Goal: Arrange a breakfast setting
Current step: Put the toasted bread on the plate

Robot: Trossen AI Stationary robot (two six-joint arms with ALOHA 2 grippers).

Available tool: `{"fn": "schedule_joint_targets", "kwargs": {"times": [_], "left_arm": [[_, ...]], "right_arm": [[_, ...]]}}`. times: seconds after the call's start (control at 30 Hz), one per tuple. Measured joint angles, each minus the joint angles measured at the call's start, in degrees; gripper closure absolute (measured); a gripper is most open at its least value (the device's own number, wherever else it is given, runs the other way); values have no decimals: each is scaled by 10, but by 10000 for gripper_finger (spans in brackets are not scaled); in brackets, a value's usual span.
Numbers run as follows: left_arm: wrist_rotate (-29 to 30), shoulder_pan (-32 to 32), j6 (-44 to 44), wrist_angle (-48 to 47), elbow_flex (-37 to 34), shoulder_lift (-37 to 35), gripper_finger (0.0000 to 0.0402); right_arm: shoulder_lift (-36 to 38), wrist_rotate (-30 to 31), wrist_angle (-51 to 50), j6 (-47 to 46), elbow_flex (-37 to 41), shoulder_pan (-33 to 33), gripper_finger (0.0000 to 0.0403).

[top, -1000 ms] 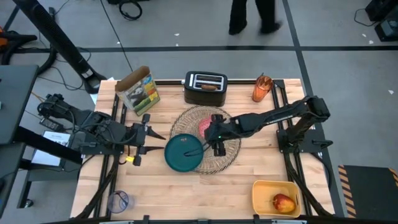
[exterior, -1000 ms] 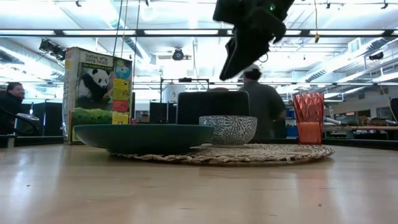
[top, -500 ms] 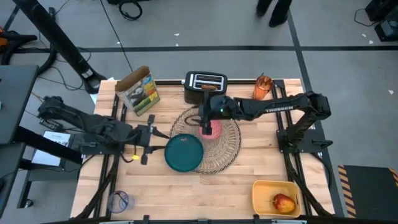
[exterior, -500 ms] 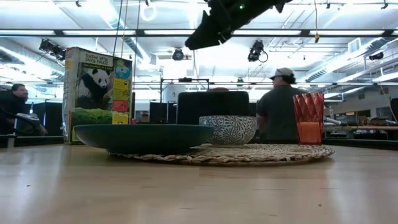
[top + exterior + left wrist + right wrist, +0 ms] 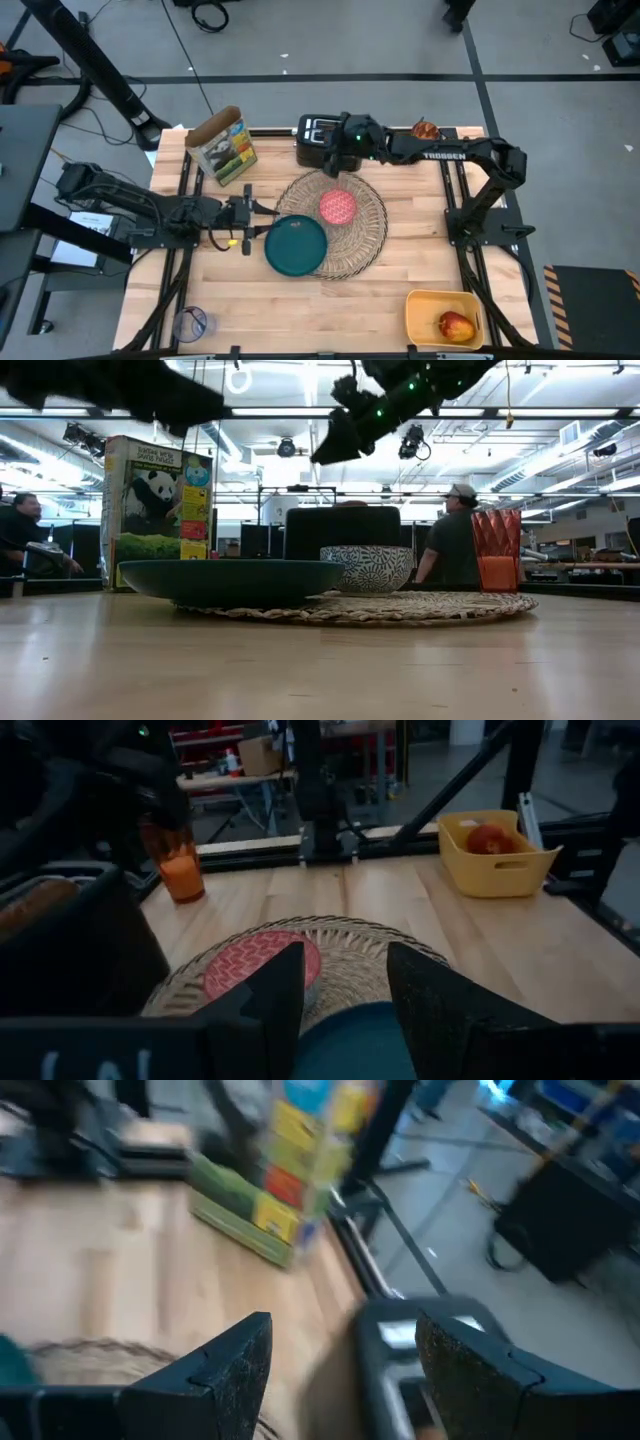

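Wooden table [image 5: 400,265] carries everything; largest on it is the wicker placemat [image 5: 362,238], round, mid-table; teal plate [image 5: 296,244] sits on the mat's left-front edge, overhanging onto the wood; pink bowl [image 5: 338,207] sits on the mat nearer the back, apart from the plate; black toaster [image 5: 318,135] stands just behind the mat, a brown toast slice [image 5: 32,904] showing in its slot in the left wrist view; cereal box [image 5: 222,146] stands back-left; yellow bin [image 5: 444,317] at front-right holds the apple [image 5: 456,325]; orange cup [image 5: 424,131] is at the back-right, partly under the right arm; a small clear cup [image 5: 191,324] at front-left; spoon not made out.

Change: a second ago the right gripper [image 5: 340,158] hung over the placemat beside the plate; half a second ago it was above the bowl; now it has swung to the toaster's right end — fingers [image 5: 222,1360] spread apart, nothing between them. Left gripper [image 5: 249,211] has crept a little closer to the plate's left rim, high over the table, fingers parted, empty; plate and bowl have not shifted.

Judgement: plate and bowl look placed — the right arm seems headed for the toast, with cup, apple and spoon not yet in the setting.
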State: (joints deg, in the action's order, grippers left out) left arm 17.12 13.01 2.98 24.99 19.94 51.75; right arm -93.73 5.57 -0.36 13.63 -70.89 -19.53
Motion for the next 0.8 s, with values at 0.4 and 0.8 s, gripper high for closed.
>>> {"fn": "schedule_joint_targets", "kwargs": {"times": [0.4, 0.8], "left_arm": [[1, -11, -19, 86, -64, 0, 248], [12, -8, -32, -11, -15, -60, 248]], "right_arm": [[-52, -87, -105, 56, -96, -113, 150], [-70, -227, -41, -28, -104, -99, 156]]}}
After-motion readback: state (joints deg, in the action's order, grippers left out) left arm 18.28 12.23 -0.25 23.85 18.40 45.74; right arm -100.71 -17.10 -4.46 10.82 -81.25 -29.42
